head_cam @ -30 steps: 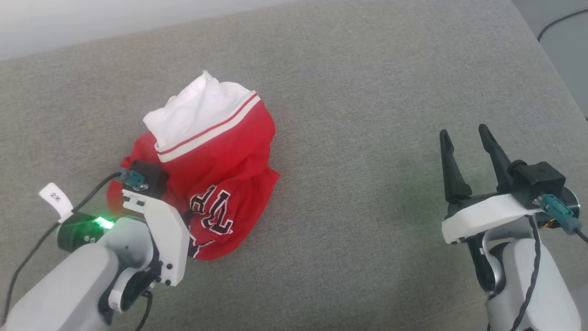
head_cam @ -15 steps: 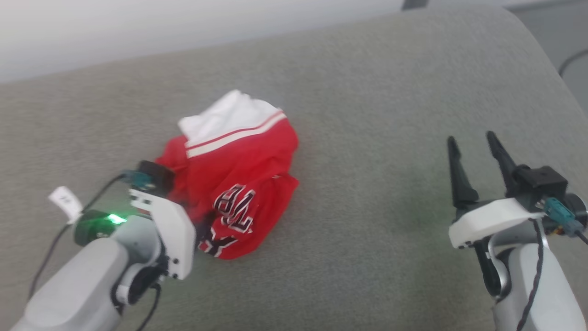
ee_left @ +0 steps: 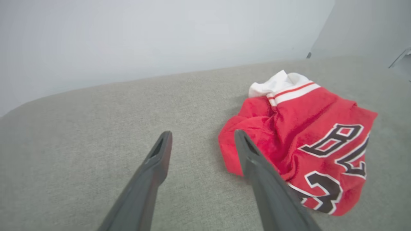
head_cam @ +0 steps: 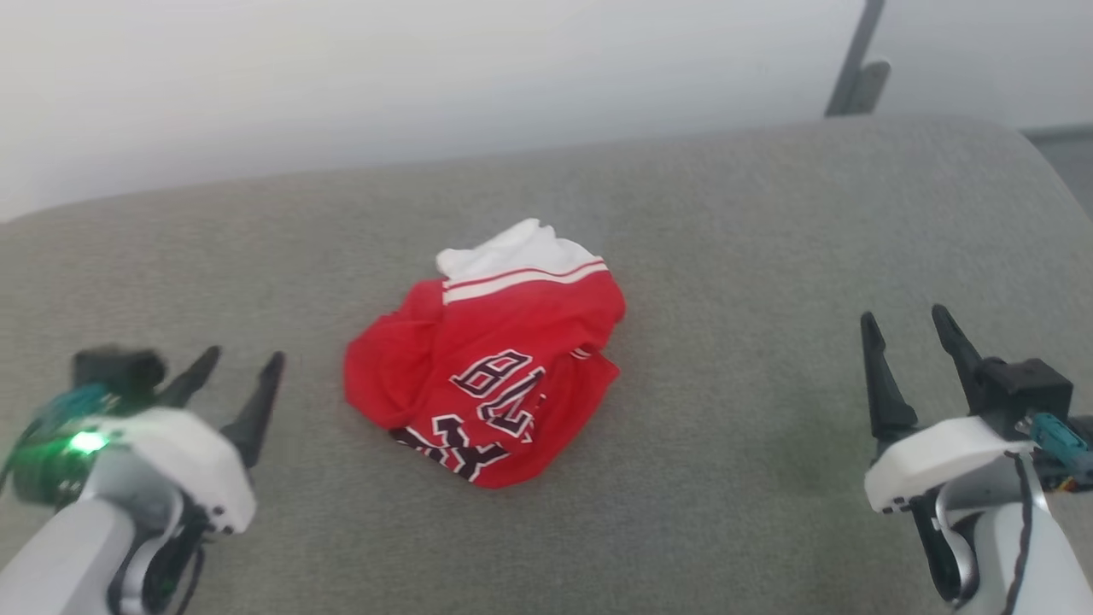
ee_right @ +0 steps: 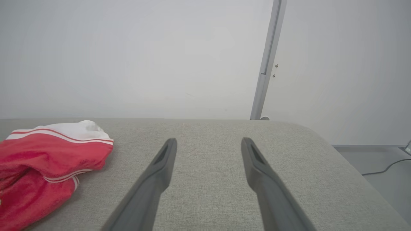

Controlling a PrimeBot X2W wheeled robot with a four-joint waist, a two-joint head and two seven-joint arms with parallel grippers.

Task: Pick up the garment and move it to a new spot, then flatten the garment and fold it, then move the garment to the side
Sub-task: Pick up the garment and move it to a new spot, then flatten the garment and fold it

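A pale wall [head_cam: 427, 85] is standing behind a grey fabric-covered tabletop [head_cam: 726, 213], with a thin pole [head_cam: 854, 68] rising at its far right corner.

The shirt [head_cam: 495, 376] is lying near the middle of the tabletop in a crumpled heap. It is bunched red cloth with a white sleeve and striped trim poking up at the far side. The black lettering [head_cam: 499, 384] is showing creased and partly folded under on the near side.

The left claw [head_cam: 242, 357] is hovering just beside the shirt's left edge with its fingers spread wide and gripping nothing. In the left wrist view its right finger [ee_left: 257, 166] is crossing in front of the red cloth, and whether it is brushing the cloth I cannot tell. The right claw [head_cam: 903, 318] is also gaping wide and empty, well apart from the shirt on the right.

Judging by this, the task is sitting early. The shirt is resting free on the tabletop, so the pick-and-move step may be over, though the pictures alone are not settling whether this is the new spot. Nothing is flattened: no sleeve or hem is lying spread. Smoothing it out, folding it and shifting it aside are all remaining.
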